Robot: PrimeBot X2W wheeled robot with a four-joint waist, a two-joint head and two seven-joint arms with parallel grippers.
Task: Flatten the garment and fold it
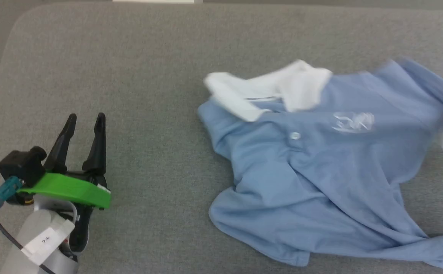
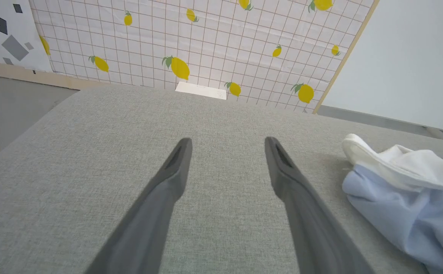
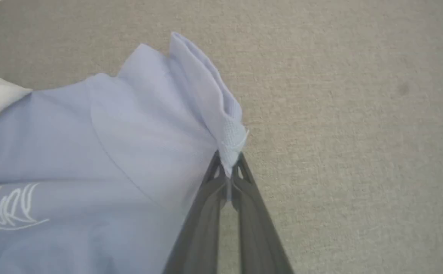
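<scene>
The garment lies rumpled and chest-up on the grey padded surface. Its white collar is splayed open, and one white button shows below it. The right pincer is clenched on the ribbed edge of one sleeve. A small fold of blue is nipped right at its tips, and the rest of the sleeve bunches up just beyond them. The shirt's body spreads off to the left of its fingers. The left pincer is released, with nothing between its fingers. It hovers over bare cloth well apart from the shirt, and the collar end is the nearest part, off to its right.

It looks to me like the step in hand is drawing that sleeve out to flatten the shirt. The bite is shallow, so I would pull slowly, low over the surface and straight away from the collar. A sharp tug could slip the hem free. Nothing anchors the far side, so the whole shirt may slide instead of spreading. The free pincer would do well to pin or take the opposite shoulder.

The chest logo is white cursive script just left of the right pincer's fingers, but I cannot read the word with any certainty. A white tape label on the left forearm carries small dark marks too tiny to make out.
</scene>
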